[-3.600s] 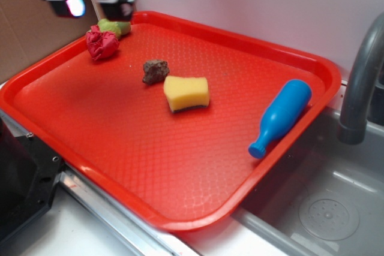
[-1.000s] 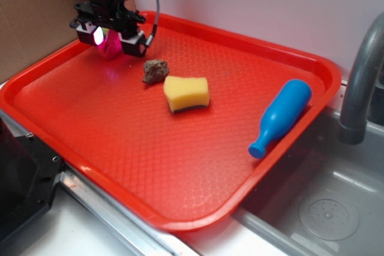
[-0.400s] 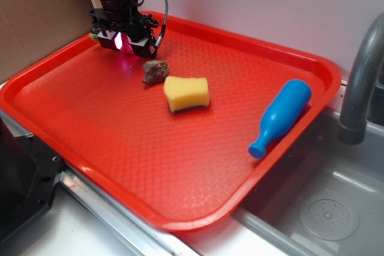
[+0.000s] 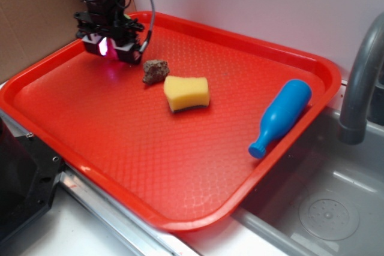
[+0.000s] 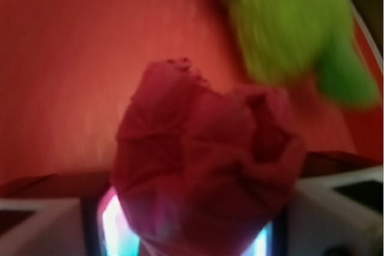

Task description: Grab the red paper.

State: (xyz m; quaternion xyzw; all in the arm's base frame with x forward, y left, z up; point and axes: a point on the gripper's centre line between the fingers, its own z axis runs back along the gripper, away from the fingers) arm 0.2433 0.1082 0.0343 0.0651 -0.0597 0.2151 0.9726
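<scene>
Our gripper (image 4: 108, 49) sat clamped on red paper (image 5: 204, 166) at tray's (image 4: 198, 223) far left corner, ball bulging between fingers (image 5: 336, 214); risk we judged: loose crumple compressing and slipping on lift, or snagging green thing (image 5: 294, 28) just beyond; exterior view hid ball behind gripper body; wrist view blurred, fingertips cut off; whether ball rested on tray or hung clear, we could not tell.

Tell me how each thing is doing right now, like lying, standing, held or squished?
red paper: crumpled, held in the claw
claw: shut on the red paper, near the tray's back left corner
green thing: lying loose on the tray
blue bottle: lying on its side against the tray rim
yellow sponge: lying flat
brown rock: resting beside the sponge
tray: flat
</scene>
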